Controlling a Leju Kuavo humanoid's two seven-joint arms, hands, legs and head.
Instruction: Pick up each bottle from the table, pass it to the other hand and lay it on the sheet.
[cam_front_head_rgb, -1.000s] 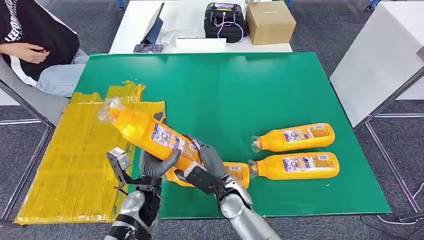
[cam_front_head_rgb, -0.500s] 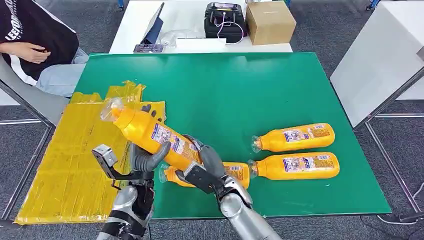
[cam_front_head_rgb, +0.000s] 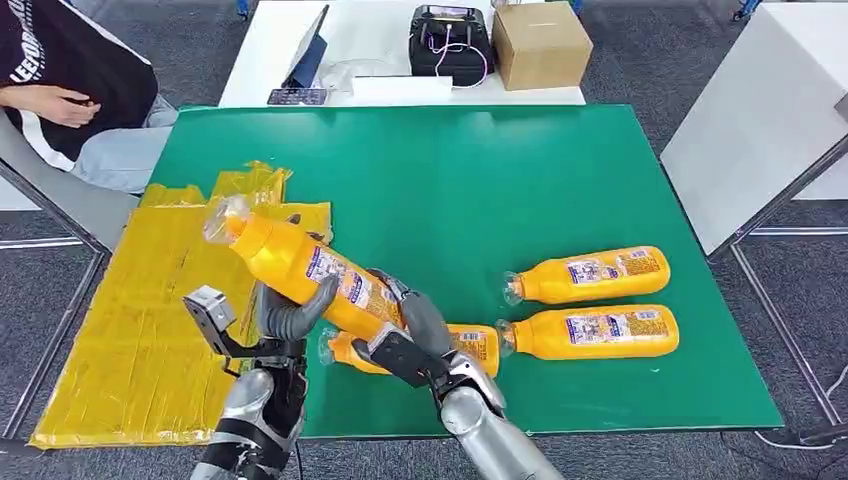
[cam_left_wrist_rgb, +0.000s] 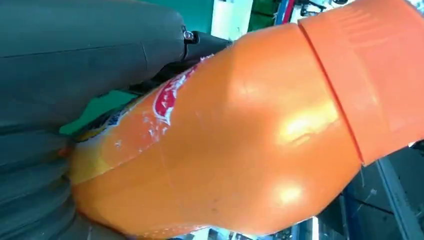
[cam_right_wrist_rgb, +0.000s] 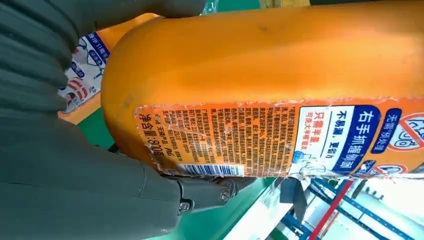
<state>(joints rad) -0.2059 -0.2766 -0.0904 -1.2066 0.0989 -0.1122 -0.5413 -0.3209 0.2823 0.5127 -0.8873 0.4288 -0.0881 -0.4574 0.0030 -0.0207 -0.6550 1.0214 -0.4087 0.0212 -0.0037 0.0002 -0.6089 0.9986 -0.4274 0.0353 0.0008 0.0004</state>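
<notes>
The robot is holding one orange bottle (cam_front_head_rgb: 300, 268) tilted in the air over the near-left part of the green table (cam_front_head_rgb: 480, 180), its capped end reaching over the edge of the yellow sheet (cam_front_head_rgb: 130, 320). The right hand (cam_front_head_rgb: 405, 335) is gripping the base end, and the left hand (cam_front_head_rgb: 290, 312) is wrapping its fingers around the middle, so both hands are closing on the same bottle. The risk is sitting in the handover: the body is smooth, glossy plastic, rounded and tapering toward the shoulder, and it could be slipping or swinging cap-down if the right hand is letting go while the left grip is loose. The paper label (cam_right_wrist_rgb: 260, 140) is looking wrinkled and may be offering little extra friction. Another bottle (cam_front_head_rgb: 440, 350) is lying just below the hands and could be getting knocked. Two more bottles (cam_front_head_rgb: 590, 275) (cam_front_head_rgb: 590, 332) are lying side by side, further right. The sheet is looking creased and thin, so it could be bunching under a dragged bottle.
</notes>
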